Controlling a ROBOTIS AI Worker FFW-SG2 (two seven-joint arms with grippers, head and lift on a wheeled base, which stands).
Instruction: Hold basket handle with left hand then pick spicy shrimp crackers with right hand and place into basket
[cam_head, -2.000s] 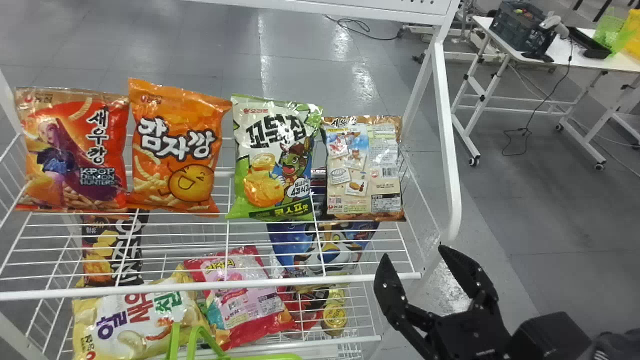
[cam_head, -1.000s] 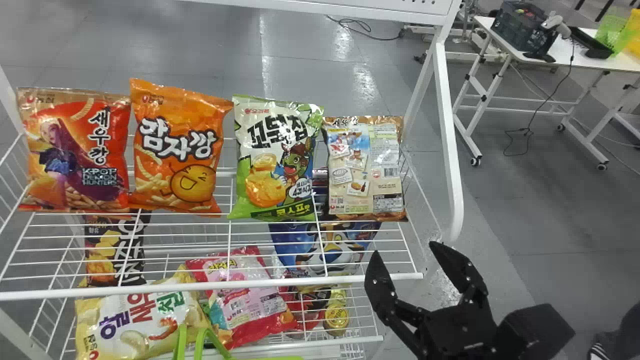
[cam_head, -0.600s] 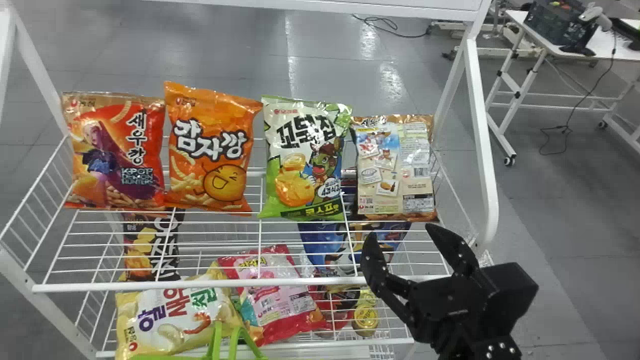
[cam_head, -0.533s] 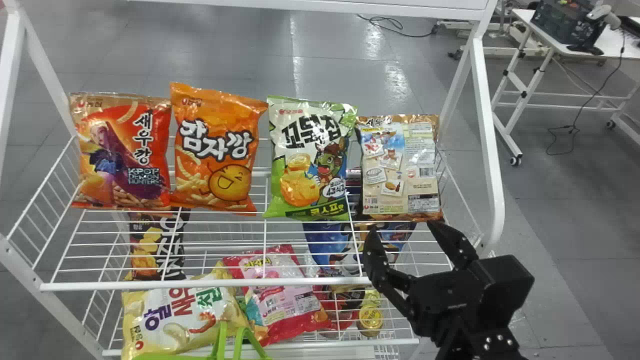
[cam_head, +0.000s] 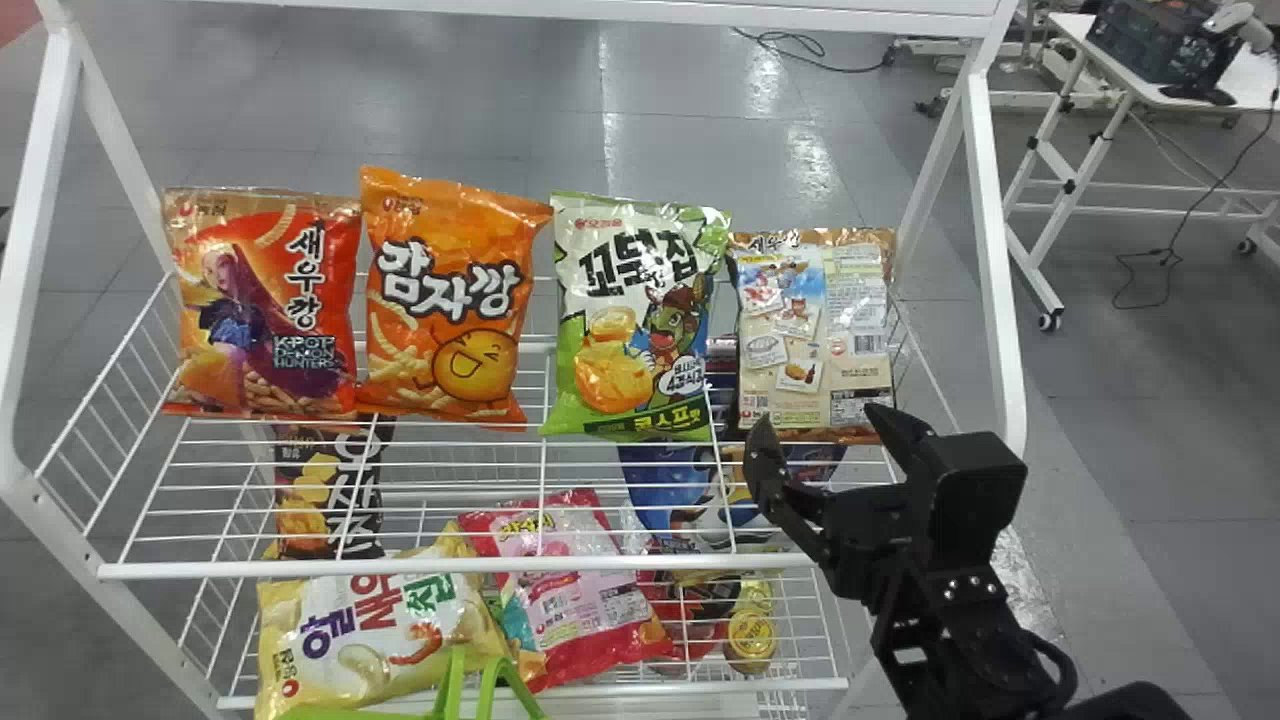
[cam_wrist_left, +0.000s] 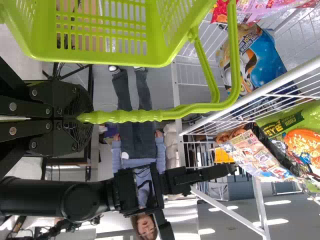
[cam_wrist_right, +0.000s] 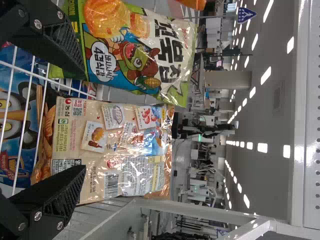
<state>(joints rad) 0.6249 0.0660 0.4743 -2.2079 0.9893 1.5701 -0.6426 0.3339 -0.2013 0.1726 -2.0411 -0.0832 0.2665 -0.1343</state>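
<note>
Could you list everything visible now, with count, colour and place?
Snack bags: four; red bag, orange bag, green-white bag, beige bag; upper shelf
More bags: at least four; black bag, cream bag, pink bag, blue bag; below
Round item: one, yellow, below
Rack: one, white, centre
Basket: one, green, head view's bottom
Table: one, white, background right
Crate: one, dark, on table
Scanner: one, grey, on table
Left gripper: one, black, fingers shut on basket handle
Right gripper: one, black, near beige bag

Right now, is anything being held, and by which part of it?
The left end effector holds the lime-green plastic basket by the ribbed bar of its handle. The right end effector is open and holds nothing.
</note>
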